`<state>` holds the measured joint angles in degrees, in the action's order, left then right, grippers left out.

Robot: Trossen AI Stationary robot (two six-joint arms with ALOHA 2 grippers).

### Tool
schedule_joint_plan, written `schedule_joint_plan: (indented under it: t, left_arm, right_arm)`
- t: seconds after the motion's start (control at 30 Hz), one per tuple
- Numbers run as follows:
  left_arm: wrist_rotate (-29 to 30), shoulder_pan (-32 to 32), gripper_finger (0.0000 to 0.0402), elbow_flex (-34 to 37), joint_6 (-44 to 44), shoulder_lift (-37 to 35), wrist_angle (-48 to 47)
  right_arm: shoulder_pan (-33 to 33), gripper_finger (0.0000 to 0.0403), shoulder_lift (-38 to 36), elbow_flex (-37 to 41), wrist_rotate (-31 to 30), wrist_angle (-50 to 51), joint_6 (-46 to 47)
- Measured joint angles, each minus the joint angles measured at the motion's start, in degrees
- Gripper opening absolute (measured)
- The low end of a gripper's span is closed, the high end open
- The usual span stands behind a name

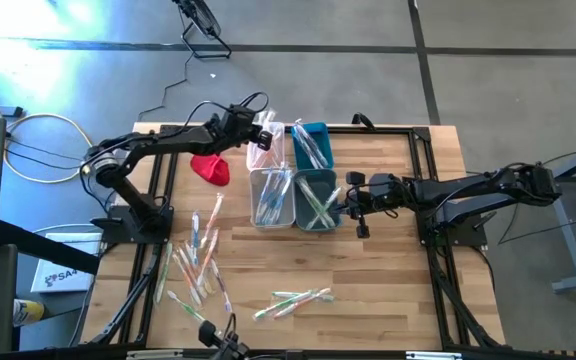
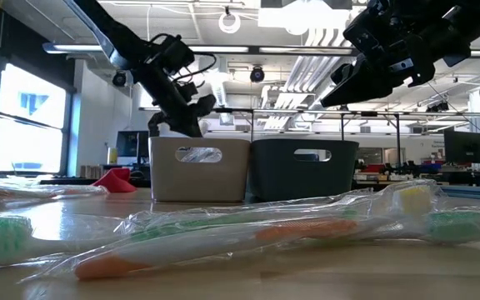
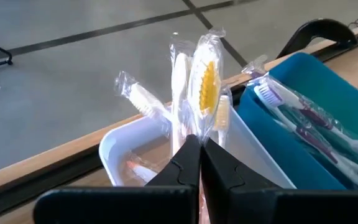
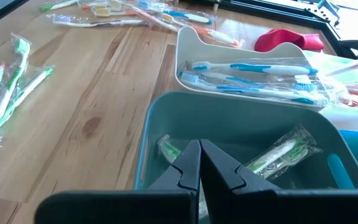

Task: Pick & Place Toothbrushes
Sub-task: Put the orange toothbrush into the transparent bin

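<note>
I see the wooden table point(image 1: 398, 260) under both arms, with four small bins grouped near its far middle. The left arm reaches in from its side, and its gripper point(image 1: 258, 135) hangs over the far white bin point(image 1: 273, 140), fingers pressed together. In the left wrist view those fingers hold a wrapped brush with a yellow head; the other wrapped brushes in that bin point(image 3: 194, 93) stand up just past the tips. The right arm stretches in from the other side, and its gripper point(image 1: 346, 200) sits at the edge of the near teal bin point(image 1: 318, 205), also clenched but holding nothing I can make out. Its wrist view shows green-handled brushes point(image 4: 278, 152) lying in that bin just below the tips.

Beside it, the near white bin point(image 1: 270, 198) holds blue-handled brushes point(image 4: 253, 78), and the far teal bin point(image 1: 313, 143) holds more. A red cloth point(image 1: 211, 168) lies left of the bins. The loose toothbrushes point(image 1: 196, 262) are scattered across the near left of the table, and a smaller bunch point(image 1: 293, 302) with green handles lies near the front edge, well apart from both grippers.
</note>
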<state>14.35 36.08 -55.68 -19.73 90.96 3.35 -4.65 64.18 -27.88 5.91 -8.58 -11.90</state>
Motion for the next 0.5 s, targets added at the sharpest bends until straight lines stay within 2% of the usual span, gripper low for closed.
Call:
schedule_joint_plan:
  t: [0.4, 0.5]
  left_arm:
    - [0.0, -0.1, 0.0000, 0.0, -0.6, 1.2, 2.2]
    - [0.0, -0.1, 0.0014, 0.0, -1.6, 1.2, 2.3]
  right_arm:
    - [0.0, 0.0002, 0.0, 0.0, 0.0, 0.0, 0.0]
    - [0.0, 0.0002, 0.0, 0.0, 0.0, 0.0, 0.0]
